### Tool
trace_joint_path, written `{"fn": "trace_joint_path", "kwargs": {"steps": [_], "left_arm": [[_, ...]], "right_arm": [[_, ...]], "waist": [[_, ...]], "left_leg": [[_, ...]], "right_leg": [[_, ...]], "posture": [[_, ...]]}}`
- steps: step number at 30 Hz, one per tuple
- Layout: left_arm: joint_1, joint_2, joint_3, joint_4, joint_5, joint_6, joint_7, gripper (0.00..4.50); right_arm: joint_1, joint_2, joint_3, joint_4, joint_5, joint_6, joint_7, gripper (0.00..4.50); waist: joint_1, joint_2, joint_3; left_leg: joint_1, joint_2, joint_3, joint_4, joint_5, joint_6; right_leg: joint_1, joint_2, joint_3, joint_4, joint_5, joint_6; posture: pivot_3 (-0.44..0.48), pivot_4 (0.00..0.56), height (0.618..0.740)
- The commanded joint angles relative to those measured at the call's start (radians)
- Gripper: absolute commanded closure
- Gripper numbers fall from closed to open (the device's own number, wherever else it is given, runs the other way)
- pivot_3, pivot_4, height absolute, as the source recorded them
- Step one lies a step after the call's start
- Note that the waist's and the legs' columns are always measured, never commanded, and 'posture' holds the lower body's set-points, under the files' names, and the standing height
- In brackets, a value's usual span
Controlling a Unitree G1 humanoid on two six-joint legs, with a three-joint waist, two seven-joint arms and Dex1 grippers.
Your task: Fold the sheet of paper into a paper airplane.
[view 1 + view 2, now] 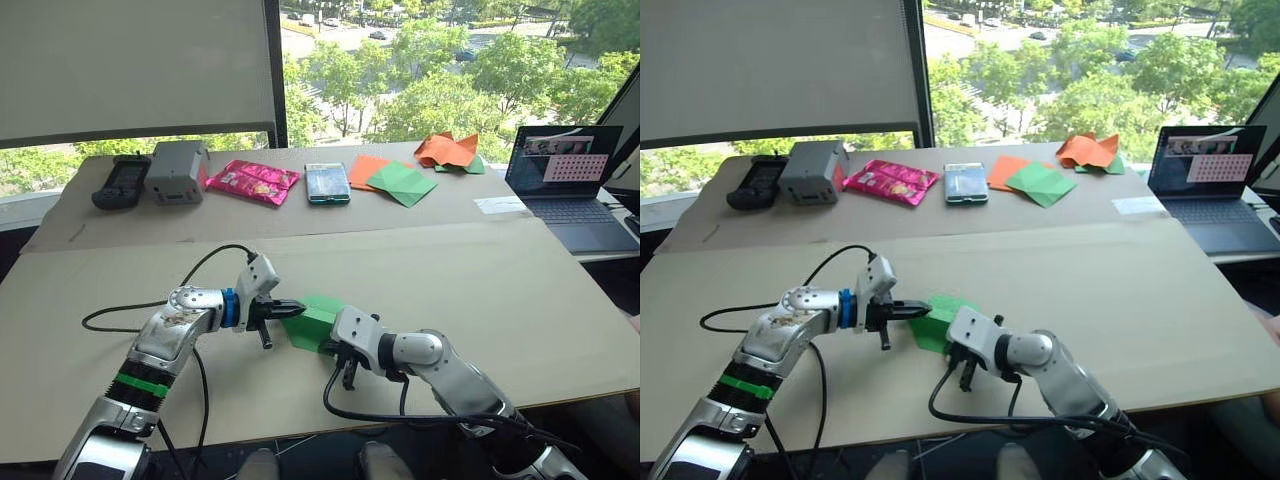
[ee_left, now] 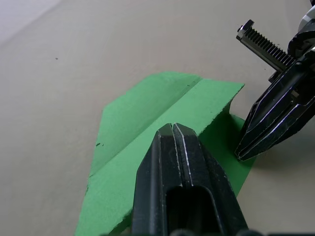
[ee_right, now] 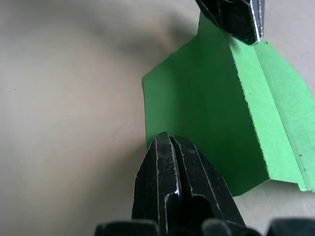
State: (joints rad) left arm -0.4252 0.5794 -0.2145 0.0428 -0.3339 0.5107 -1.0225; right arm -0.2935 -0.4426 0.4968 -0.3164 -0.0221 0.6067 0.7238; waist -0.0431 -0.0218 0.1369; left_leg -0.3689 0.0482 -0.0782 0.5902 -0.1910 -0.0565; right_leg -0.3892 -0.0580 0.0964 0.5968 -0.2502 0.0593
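The bright green sheet of paper (image 1: 312, 322) lies folded on the brown table (image 1: 500, 290), near its front edge. It has layered flaps and one long straight crease (image 2: 162, 110). My left gripper (image 1: 299, 309) is shut, and its tip rests on top of the paper beside the crease. My right gripper (image 3: 165, 136) is also shut, with its tip at the paper's near edge where one flap stands up a little. In the left wrist view the right gripper (image 2: 241, 155) is clear of the raised flap. The two tips sit close together.
Along the table's far edge lie a black handset (image 1: 122, 181), a grey box (image 1: 177, 170), a pink foil packet (image 1: 253, 181), a teal packet (image 1: 328, 183), orange and green sheets (image 1: 390, 178) and crumpled orange paper (image 1: 447, 150). A laptop (image 1: 570, 185) stands at the right.
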Motion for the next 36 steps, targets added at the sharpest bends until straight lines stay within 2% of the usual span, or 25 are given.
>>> {"fn": "trace_joint_path", "kwargs": {"steps": [1, 7, 13, 16, 22, 27, 31, 36], "left_arm": [[0.019, 0.014, 0.015, -0.060, -0.005, 0.018, -0.003, 4.50], [0.066, 0.020, 0.023, -0.083, 0.001, 0.023, 0.010, 4.50], [0.085, 0.020, 0.028, -0.115, -0.006, 0.038, 0.024, 4.50], [0.091, 0.019, 0.028, -0.126, -0.008, 0.043, 0.032, 4.50], [0.100, 0.017, 0.030, -0.137, -0.010, 0.046, 0.044, 4.50], [0.119, 0.020, 0.029, -0.161, -0.017, 0.050, 0.041, 4.50], [0.130, 0.021, 0.030, -0.168, -0.017, 0.051, 0.041, 4.50], [0.139, 0.019, 0.027, -0.171, -0.012, 0.051, 0.042, 4.50]], "right_arm": [[0.003, -0.004, -0.016, 0.000, -0.003, 0.023, -0.009, 4.48], [-0.002, -0.003, -0.040, -0.022, 0.018, 0.023, -0.009, 4.48], [0.004, -0.024, -0.118, -0.138, 0.126, 0.043, 0.048, 4.48], [0.021, -0.031, -0.158, -0.193, 0.202, 0.109, 0.072, 4.48], [0.001, 0.027, -0.288, -0.197, 0.333, 0.241, 0.017, 4.48], [-0.069, 0.057, -0.343, -0.049, 0.310, 0.292, -0.086, 2.91], [-0.084, 0.068, -0.344, -0.012, 0.334, 0.296, -0.096, 1.56], [-0.105, 0.093, -0.337, 0.064, 0.344, 0.283, -0.094, 1.56]], "waist": [[0.001, 0.000, 0.000], [0.002, 0.000, 0.000], [0.002, 0.000, 0.001], [0.001, 0.000, 0.001], [0.000, 0.000, 0.001], [0.000, 0.000, 0.001], [0.002, 0.001, 0.001], [-0.001, 0.001, 0.001]], "left_leg": [[0.000, 0.000, 0.000, 0.000, 0.000, 0.000], [0.000, 0.000, 0.000, 0.000, 0.000, 0.000], [-0.002, 0.000, 0.000, 0.000, 0.000, 0.000], [-0.002, 0.000, 0.000, 0.000, 0.000, 0.000], [-0.002, 0.000, 0.000, 0.000, 0.000, 0.000], [-0.002, 0.000, 0.000, 0.000, -0.001, -0.001], [-0.003, 0.000, 0.000, 0.000, 0.000, 0.000], [-0.004, 0.000, 0.000, -0.001, 0.000, 0.001]], "right_leg": [[0.000, 0.000, 0.000, 0.000, 0.000, 0.000], [-0.001, 0.000, 0.000, 0.000, 0.000, 0.000], [-0.001, 0.000, 0.000, 0.000, 0.000, 0.000], [0.000, 0.000, 0.000, 0.000, 0.000, 0.000], [-0.001, 0.000, 0.000, 0.000, 0.000, 0.000], [-0.004, 0.000, 0.000, -0.001, 0.000, 0.000], [-0.004, 0.000, 0.000, 0.000, 0.000, 0.000], [0.000, 0.000, 0.000, 0.001, 0.001, 0.000]], "posture": [[0.000, 0.150, 0.721], [0.000, 0.150, 0.721], [0.000, 0.150, 0.721], [0.000, 0.150, 0.721], [0.000, 0.150, 0.721], [0.000, 0.150, 0.721], [0.000, 0.150, 0.721], [0.000, 0.150, 0.721]]}}
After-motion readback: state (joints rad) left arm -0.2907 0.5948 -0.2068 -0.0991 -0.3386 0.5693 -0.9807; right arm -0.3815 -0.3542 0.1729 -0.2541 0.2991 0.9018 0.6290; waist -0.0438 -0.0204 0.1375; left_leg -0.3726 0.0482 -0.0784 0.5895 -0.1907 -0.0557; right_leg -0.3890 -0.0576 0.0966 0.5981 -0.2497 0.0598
